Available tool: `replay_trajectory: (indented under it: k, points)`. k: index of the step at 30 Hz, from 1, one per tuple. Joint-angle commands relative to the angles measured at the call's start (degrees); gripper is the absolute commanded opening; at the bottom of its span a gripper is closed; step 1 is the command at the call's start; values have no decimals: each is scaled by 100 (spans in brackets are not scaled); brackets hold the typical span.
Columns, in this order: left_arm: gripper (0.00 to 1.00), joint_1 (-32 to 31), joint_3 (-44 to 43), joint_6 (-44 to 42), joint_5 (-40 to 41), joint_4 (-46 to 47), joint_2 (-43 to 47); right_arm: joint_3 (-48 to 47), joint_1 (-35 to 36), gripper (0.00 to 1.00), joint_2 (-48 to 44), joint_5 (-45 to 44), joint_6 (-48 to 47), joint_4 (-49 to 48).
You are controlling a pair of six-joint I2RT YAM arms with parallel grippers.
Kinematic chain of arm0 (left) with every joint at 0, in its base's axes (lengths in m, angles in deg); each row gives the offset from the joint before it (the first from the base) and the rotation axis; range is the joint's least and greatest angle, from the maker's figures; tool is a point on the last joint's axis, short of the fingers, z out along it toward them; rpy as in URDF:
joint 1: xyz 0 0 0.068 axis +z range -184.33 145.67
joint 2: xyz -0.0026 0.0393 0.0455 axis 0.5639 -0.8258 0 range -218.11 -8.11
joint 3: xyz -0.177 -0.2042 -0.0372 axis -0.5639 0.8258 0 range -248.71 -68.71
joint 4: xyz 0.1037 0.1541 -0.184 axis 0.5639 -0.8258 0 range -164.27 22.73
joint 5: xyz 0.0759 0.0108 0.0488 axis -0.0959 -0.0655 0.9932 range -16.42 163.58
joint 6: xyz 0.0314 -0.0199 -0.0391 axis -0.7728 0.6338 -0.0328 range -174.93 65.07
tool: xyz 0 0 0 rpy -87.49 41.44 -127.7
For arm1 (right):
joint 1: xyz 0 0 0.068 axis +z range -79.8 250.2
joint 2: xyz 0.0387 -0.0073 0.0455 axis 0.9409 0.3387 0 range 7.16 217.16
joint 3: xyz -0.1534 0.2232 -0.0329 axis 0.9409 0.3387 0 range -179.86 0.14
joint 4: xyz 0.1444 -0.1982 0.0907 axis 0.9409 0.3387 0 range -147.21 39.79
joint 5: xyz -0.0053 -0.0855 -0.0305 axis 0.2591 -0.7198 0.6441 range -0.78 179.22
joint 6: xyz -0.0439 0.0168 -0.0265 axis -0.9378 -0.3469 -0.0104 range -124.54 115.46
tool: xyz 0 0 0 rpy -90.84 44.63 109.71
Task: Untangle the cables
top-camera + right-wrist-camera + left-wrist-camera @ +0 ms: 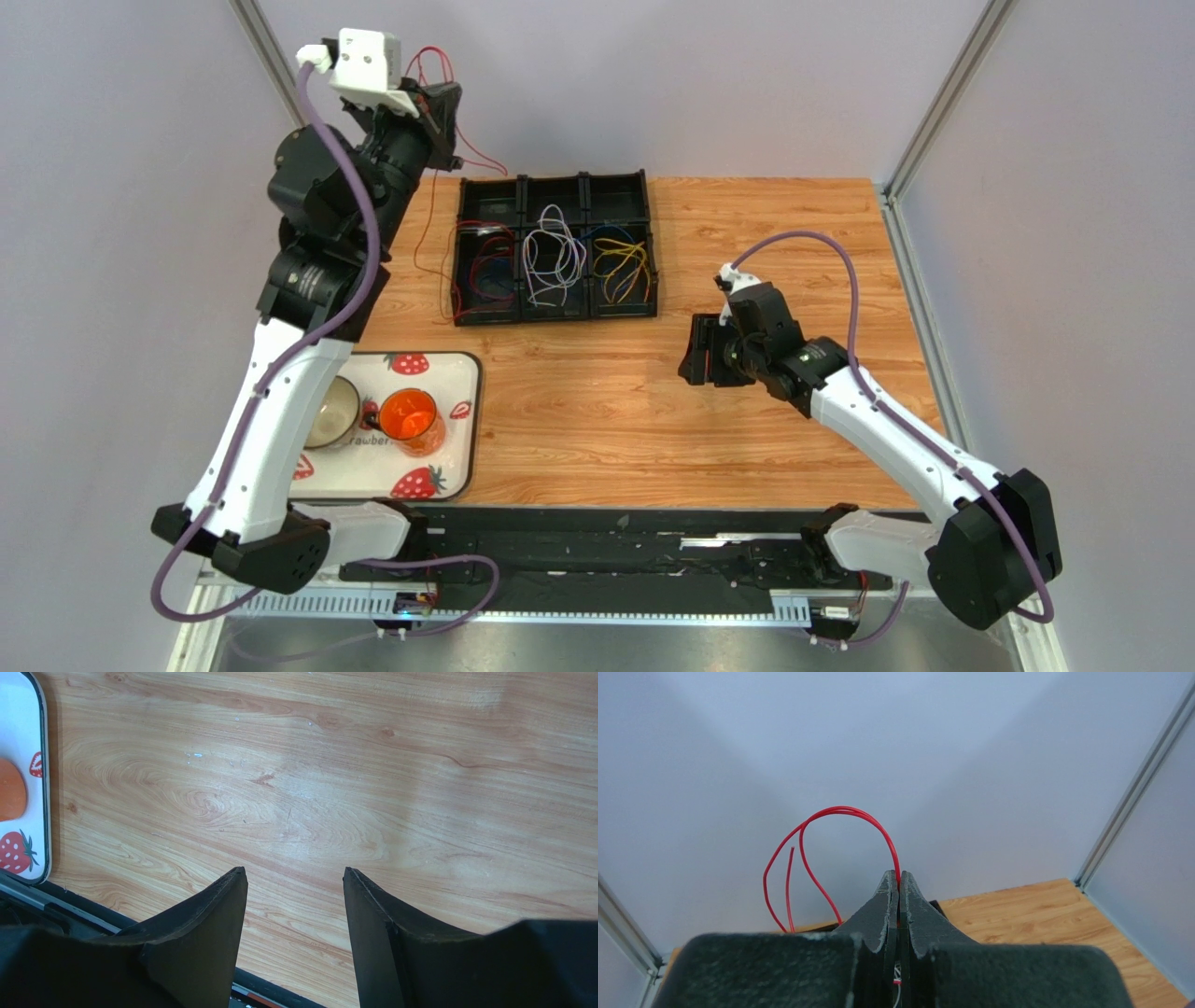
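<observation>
Red cable point(840, 810) pinched in my left gripper point(898, 880), jaws pressed flat together. The wire arches up from the tips and drops away to the left. Remaining cables point(554, 256) lie below it in the black divided tray point(557, 179). Right gripper point(295, 882) spread wide, holding nothing, wooden table point(316, 777) just beneath.
</observation>
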Motion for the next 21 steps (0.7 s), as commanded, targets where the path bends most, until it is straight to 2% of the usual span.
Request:
replay_trajectory:
  k: [1, 8, 21]
  points:
    - [0, 291, 152, 96, -324, 607, -192, 65, 33, 57, -168, 40, 1, -183]
    - [0, 739, 451, 333, -535, 914, -351, 4, 24, 57, -28, 49, -78, -183]
    - [0, 1398, 1803, 984, -1185, 2153, -974, -128, 32, 56, 342, 260, -87, -358]
